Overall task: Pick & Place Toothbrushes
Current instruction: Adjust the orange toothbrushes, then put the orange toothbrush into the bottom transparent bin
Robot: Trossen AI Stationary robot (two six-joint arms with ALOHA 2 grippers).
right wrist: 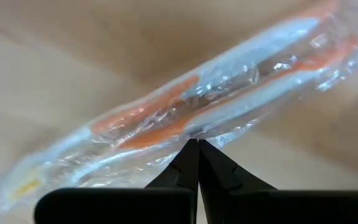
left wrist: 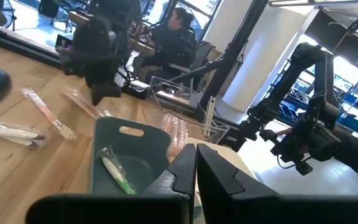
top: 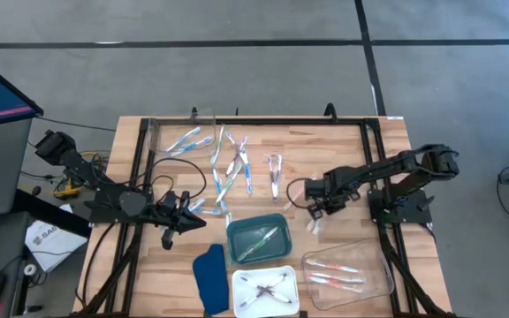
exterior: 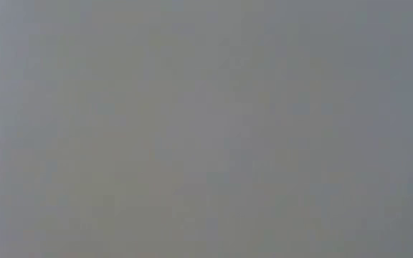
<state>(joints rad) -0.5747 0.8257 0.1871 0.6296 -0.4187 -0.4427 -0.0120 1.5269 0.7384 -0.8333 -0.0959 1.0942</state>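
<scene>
The right gripper [right wrist: 197,144] had its fingers pinched together on a pink-orange toothbrush [right wrist: 216,106] in a clear wrapper, held near the middle of its length; the brush's long axis ran crosswise to the fingers. In the high view this gripper [top: 315,212] hung above the wood of the table [top: 387,159], right of the green tray [top: 256,238], with the wrapped brush hanging just under it. The clear tray [top: 347,269], already holding a few pink-orange brushes, lay nearer and a little to the right, so the coming move was probably a short carry that way, and the right arm was much the closer one.

The left gripper [left wrist: 194,163] had its fingers closed with nothing between them. It sat at the table's left part [top: 186,216], pointing toward the green tray [left wrist: 132,155], where a green toothbrush [left wrist: 117,169] lay. The loose toothbrushes [top: 233,168] were scattered farther back, around the table's middle. The low view showed nothing usable.
</scene>
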